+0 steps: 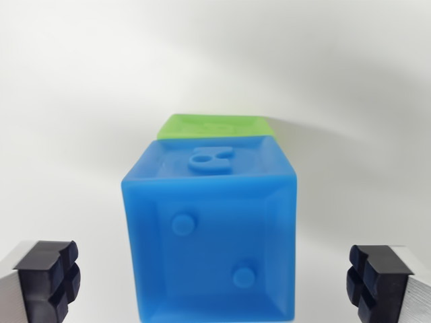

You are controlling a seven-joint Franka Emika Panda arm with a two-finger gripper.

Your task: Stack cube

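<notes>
The blue cube (210,232) hid most of the green cube (214,126) behind it. Its bottom was cut off. The gripper (214,282) was wide open, fingers (48,279) apart from the blue cube's sides.

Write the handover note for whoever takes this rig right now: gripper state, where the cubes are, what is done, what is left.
Gripper: open, fingers either side of the blue cube, not touching it, holding nothing.
Blue cube: centred between the fingers, a face with two raised dots towards the camera.
Green cube: directly beyond the blue one; only a strip of it shows, and whether the two touch cannot be told from this view.
Done: the wrist view alone does not settle whether the blue cube sits on the green one or in front of it.
Left: confirm the stack from another angle; if unstacked, close on the blue cube and place it.
</notes>
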